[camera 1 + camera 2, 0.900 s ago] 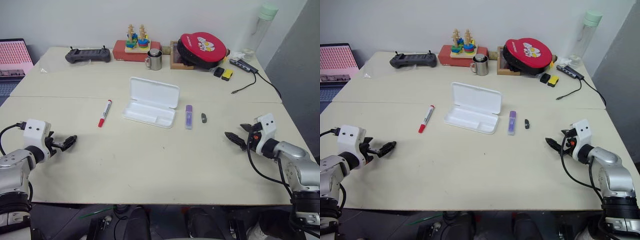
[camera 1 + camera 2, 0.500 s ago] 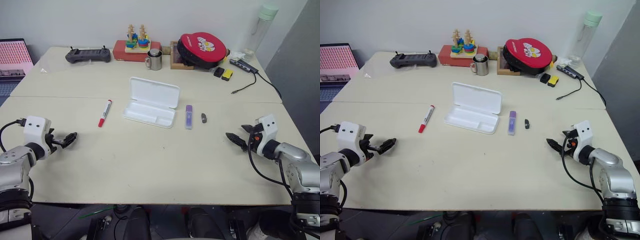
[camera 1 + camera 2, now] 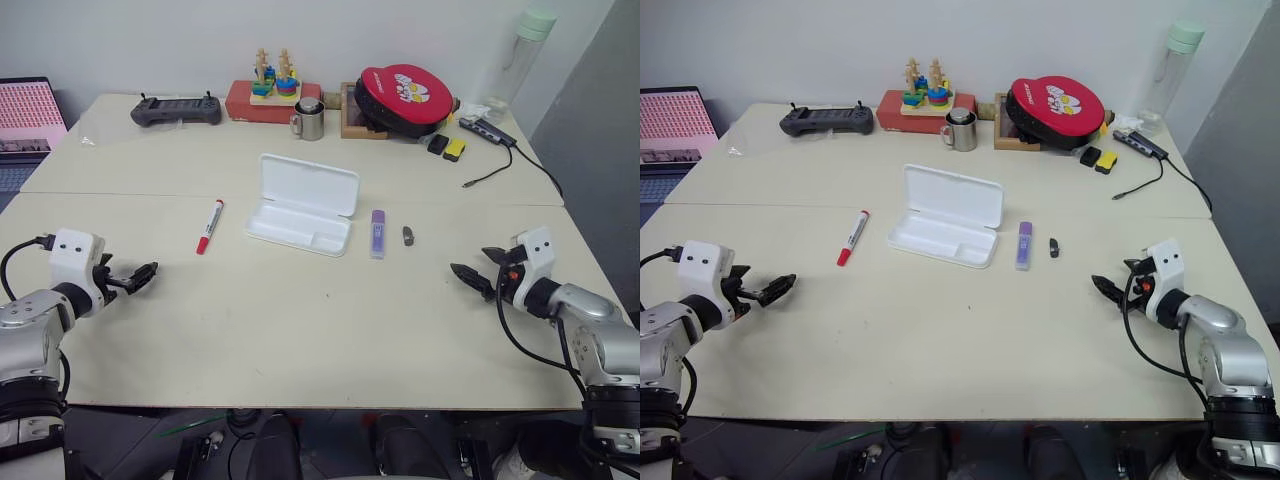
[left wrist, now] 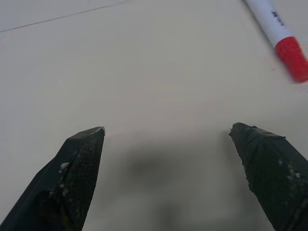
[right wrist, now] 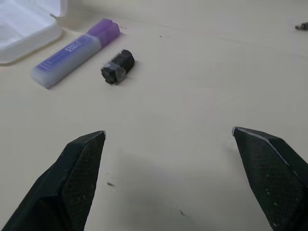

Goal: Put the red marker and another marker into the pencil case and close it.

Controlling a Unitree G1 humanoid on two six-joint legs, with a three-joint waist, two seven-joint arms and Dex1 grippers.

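Observation:
The white pencil case (image 3: 302,204) lies open at the table's middle, lid tilted back, both halves empty. Left of it lies the red marker (image 3: 209,226), white-barrelled with a red cap; its red end (image 4: 292,57) shows in the left wrist view. Right of the case lies the short purple marker (image 3: 378,233), also seen as a lavender stick (image 5: 74,47) in the right wrist view. My left gripper (image 3: 143,277) hovers open near the table's front left, well short of the red marker. My right gripper (image 3: 472,272) hovers open at the front right, apart from the purple marker. Both hold nothing.
A small dark grey nub (image 3: 407,236) lies just right of the purple marker. Along the back stand a game controller (image 3: 176,109), a toy on a red box (image 3: 272,92), a metal mug (image 3: 309,120), a red round pouch (image 3: 406,97), a bottle (image 3: 520,55) and a cabled adapter (image 3: 487,130).
My left gripper has edged slightly up-table and to the right, toward the red marker. The right gripper and the table's things have stayed put.

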